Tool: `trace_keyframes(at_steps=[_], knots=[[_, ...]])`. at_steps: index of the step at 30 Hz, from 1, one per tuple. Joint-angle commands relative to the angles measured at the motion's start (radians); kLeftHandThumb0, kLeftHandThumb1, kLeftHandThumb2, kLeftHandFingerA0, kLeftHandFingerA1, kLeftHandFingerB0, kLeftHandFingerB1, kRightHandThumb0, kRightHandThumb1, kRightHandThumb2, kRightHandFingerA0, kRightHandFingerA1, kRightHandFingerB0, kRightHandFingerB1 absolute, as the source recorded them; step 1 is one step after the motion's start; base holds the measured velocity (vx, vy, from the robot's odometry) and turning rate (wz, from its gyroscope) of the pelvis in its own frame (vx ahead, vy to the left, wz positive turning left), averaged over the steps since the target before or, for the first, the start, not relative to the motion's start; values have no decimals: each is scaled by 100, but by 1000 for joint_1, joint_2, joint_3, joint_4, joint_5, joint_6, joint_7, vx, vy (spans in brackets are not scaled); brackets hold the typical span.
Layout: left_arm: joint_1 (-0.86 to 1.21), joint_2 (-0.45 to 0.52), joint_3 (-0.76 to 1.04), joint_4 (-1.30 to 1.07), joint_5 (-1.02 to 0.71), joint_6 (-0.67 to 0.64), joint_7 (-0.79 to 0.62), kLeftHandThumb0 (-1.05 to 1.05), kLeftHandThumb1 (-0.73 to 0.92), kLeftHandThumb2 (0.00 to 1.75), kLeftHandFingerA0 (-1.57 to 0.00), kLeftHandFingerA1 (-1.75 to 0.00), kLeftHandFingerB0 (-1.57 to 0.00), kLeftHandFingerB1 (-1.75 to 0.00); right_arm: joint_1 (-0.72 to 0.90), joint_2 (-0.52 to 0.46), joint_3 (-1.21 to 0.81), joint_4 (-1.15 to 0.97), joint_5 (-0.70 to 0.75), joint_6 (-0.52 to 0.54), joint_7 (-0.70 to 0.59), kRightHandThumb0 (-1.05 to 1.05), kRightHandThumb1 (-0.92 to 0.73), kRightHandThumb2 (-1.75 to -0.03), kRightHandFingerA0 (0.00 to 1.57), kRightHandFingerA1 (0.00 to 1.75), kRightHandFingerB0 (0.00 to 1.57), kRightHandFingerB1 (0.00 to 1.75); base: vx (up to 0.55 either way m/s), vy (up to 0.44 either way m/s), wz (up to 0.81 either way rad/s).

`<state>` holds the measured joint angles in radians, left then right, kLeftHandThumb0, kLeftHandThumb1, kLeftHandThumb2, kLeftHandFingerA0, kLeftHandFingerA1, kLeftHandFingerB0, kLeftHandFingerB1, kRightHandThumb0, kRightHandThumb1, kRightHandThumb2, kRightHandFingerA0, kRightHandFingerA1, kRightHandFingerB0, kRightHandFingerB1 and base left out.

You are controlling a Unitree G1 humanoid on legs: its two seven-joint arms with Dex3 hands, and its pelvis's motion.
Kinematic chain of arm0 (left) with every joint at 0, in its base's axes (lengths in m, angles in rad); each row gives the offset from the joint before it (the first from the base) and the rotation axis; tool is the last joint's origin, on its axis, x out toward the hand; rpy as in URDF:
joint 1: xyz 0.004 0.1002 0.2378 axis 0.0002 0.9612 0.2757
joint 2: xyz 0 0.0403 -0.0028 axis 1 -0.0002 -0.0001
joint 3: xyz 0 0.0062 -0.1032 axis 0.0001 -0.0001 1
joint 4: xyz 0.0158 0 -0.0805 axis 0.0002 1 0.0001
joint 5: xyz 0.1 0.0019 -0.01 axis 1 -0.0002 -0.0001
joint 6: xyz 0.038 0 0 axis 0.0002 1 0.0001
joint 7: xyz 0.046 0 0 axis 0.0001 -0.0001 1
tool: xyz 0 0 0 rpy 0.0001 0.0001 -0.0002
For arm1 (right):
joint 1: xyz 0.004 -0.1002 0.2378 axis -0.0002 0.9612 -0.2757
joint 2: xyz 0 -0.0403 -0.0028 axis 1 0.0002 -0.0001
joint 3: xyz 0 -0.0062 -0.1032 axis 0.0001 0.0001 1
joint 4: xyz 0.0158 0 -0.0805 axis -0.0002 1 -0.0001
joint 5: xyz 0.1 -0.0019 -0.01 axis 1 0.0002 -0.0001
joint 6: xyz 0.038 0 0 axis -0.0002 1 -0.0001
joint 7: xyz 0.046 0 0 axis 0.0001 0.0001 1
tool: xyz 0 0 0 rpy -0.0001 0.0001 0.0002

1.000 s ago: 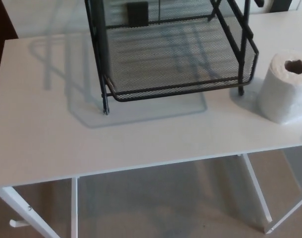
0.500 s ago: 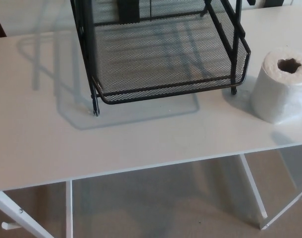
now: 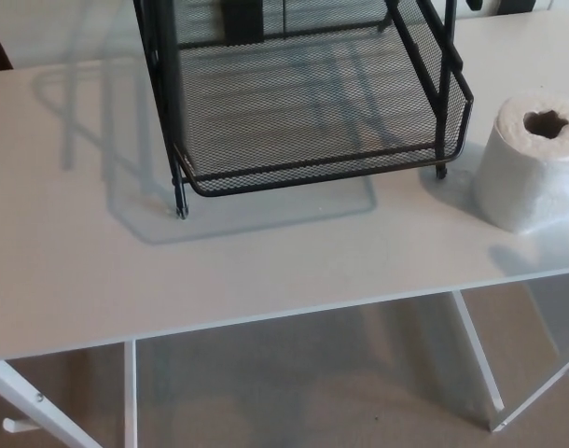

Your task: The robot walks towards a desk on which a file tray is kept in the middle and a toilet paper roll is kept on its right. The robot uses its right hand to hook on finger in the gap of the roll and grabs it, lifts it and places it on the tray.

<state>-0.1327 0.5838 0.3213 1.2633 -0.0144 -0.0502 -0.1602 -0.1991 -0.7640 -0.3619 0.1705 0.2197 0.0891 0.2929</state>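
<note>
Two items on white desk [image 3: 247, 271]: black mesh file tray [image 3: 322, 171] + toilet paper roll [image 3: 532, 168]
Tray: mid-desk, toward the back; stands on thin legs; casts shadow to its left; upper part cut off by pic top
Roll: upright, core hole facing up; on desktop just right of tray, not touching it; near desk's front edge
Hands: neither L nor R in view; finger state can't be told
Below desk: white legs [image 3: 476, 359]; beige floor [image 3: 312, 373]

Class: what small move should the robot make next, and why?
Probably bring the right hand in above the toilet paper roll: it stands upright on the desk, right of the file tray, hole facing up, and neither hand is in view.
</note>
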Motion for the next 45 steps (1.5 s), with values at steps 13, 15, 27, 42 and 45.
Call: trace_keyframes(at_steps=[13, 15, 27, 42, 45], knots=[[34, -14, -25, -2, -4, -29, 39, -105, 69, 122, -24, -83, -6, -69, -170, -109, 434, 120, -254, 76, 213, -33, -43, -96, 0, 49, 0, 50, 0, 0, 0], [35, -13, -22, 0, -7, -32, 39, -105, 68, 122, -25, -84, -6, -71, -204, -110, 479, 142, -303, 77, 211, -33, -43, -96, 0, 49, 0, 49, 0, 0, 0], [51, -6, -32, -7, -4, -38, 35, -105, 68, 122, -22, -81, -10, -70, -322, -86, 523, 189, -358, 51, 228, -33, -46, -98, 0, 50, 0, 50, 0, 0, 0], [60, 0, -37, 7, 1, -40, 38, -105, 66, 121, -25, -83, -6, -69, -360, -24, 591, 173, -450, 74, 254, -54, -57, -59, 19, 34, 10, 25, 0, 0, 0], [61, 1, -46, 2, 6, -43, 36, -105, 66, 121, -28, -84, -5, -72, -376, 14, 620, 208, -462, 96, 258, -33, -46, -97, 0, 49, 0, 51, 0, 0, 0]])
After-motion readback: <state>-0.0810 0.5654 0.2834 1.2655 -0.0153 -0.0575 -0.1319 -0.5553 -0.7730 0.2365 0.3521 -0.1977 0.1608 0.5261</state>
